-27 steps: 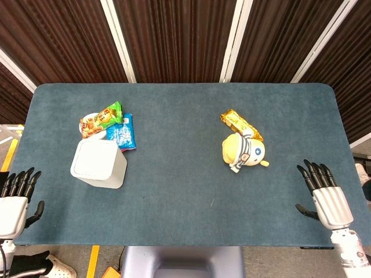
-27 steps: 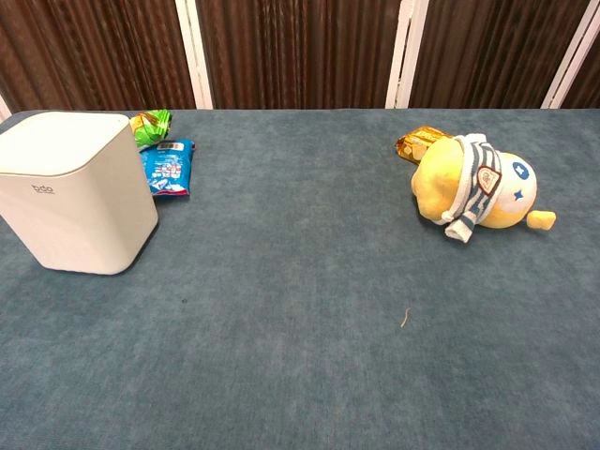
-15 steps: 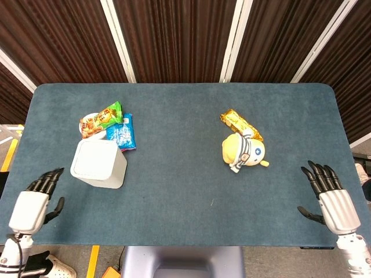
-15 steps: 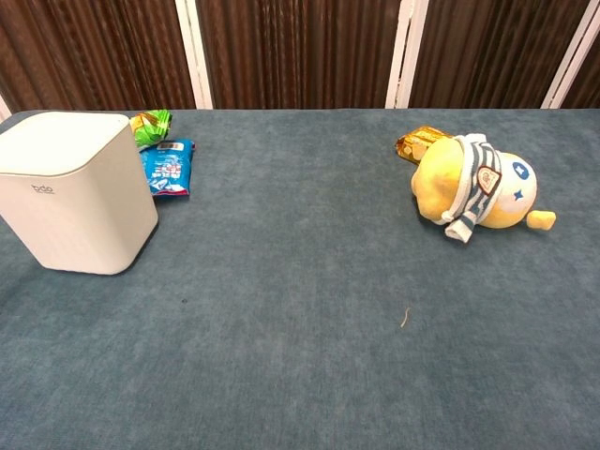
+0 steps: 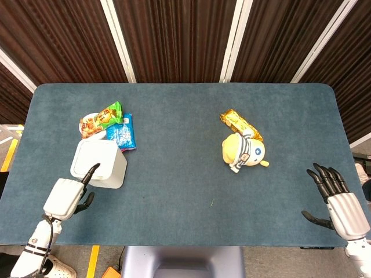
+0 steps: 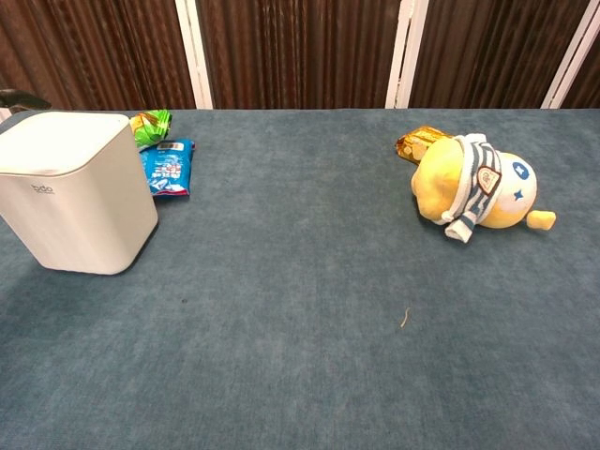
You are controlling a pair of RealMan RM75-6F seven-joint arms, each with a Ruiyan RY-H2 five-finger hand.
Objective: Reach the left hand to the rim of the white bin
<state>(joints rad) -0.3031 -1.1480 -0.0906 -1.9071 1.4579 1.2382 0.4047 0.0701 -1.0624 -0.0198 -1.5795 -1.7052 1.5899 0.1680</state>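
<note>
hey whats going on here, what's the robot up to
A two-armed robot sits at a blue felt-covered table. Its left hand is at the near side of the white square plastic bin, one dark finger extended over the rim; whether it touches cannot be told. The right hand hovers at the table's right edge, fingers spread, holding nothing. Snack packets lie behind the bin, and a yellow plush toy with a gold packet lies to the right, untouched.

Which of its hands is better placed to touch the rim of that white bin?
The left hand. It is right beside the white bin, with a fingertip over its near edge. The right hand is across the table, past the plush toy.
</note>
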